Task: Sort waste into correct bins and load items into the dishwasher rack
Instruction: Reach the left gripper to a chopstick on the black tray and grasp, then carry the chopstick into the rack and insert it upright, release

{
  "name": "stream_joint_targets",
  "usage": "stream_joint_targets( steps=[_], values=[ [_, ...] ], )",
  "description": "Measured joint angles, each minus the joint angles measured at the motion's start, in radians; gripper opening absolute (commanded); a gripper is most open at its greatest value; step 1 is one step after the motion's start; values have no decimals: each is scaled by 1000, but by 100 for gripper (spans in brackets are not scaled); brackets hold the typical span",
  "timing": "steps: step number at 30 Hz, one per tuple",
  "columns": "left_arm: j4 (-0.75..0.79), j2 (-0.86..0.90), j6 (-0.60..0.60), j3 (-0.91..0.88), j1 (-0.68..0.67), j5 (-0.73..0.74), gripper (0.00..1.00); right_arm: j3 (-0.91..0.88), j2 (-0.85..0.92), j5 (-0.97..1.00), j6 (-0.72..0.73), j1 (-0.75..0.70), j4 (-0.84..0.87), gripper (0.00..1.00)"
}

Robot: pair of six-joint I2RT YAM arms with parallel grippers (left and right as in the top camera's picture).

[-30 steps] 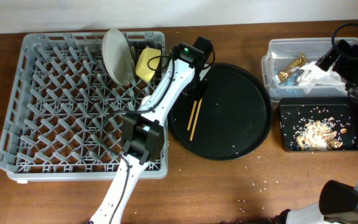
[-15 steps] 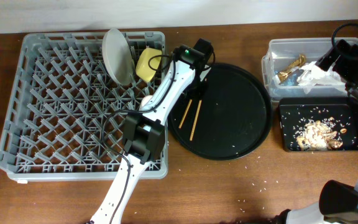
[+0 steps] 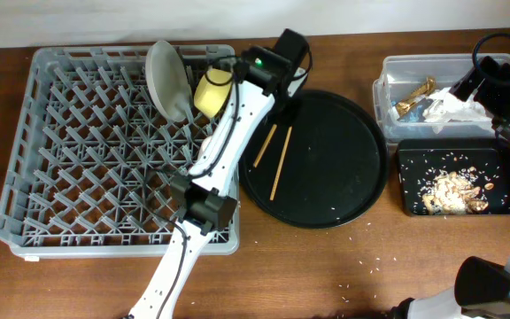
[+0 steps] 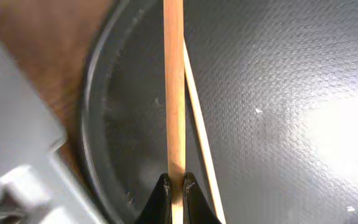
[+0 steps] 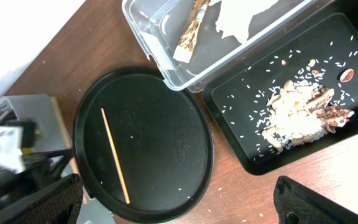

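Note:
My left gripper [image 4: 174, 183] is shut on one wooden chopstick [image 4: 174, 93] and holds it over the left side of the round black tray [image 3: 343, 177]. From overhead this chopstick [image 3: 265, 146] is angled apart from the other chopstick [image 3: 280, 164], which lies flat on the tray. The grey dishwasher rack [image 3: 104, 177] holds the pale plate [image 3: 168, 78] upright and the yellow bowl [image 3: 212, 89] at its far right corner. My right gripper [image 5: 185, 205] is open and empty, above the bins. The cups are out of view.
The clear tub [image 3: 397, 66] at the far right holds a white napkin [image 3: 454, 106] and a gold wrapper [image 3: 414, 96]. The black rectangular tray [image 3: 454, 151] in front of it holds food scraps [image 3: 450, 190]. Rice grains dot the same tray.
My left gripper has lifted one chopstick and drawn back towards the far edge. The two chopsticks, first side by side, now lie apart. The right arm has not moved.

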Motion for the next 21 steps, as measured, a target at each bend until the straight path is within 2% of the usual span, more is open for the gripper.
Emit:
stream_joint_targets(
  steps=[7, 12, 16, 21],
  values=[
    [-31, -208, 0, 4, 7, -92, 1, 0, 0, 0, 0, 0, 0, 98],
    [-29, -451, 0, -50, 74, -119, 1, 0, 0, 0, 0, 0, 0, 99],
    [-29, -619, 0, -317, 160, -127, 1, 0, 0, 0, 0, 0, 0, 98],
    [-29, -634, -23, -639, 268, -130, 1, 0, 0, 0, 0, 0, 0, 98]
  ],
)
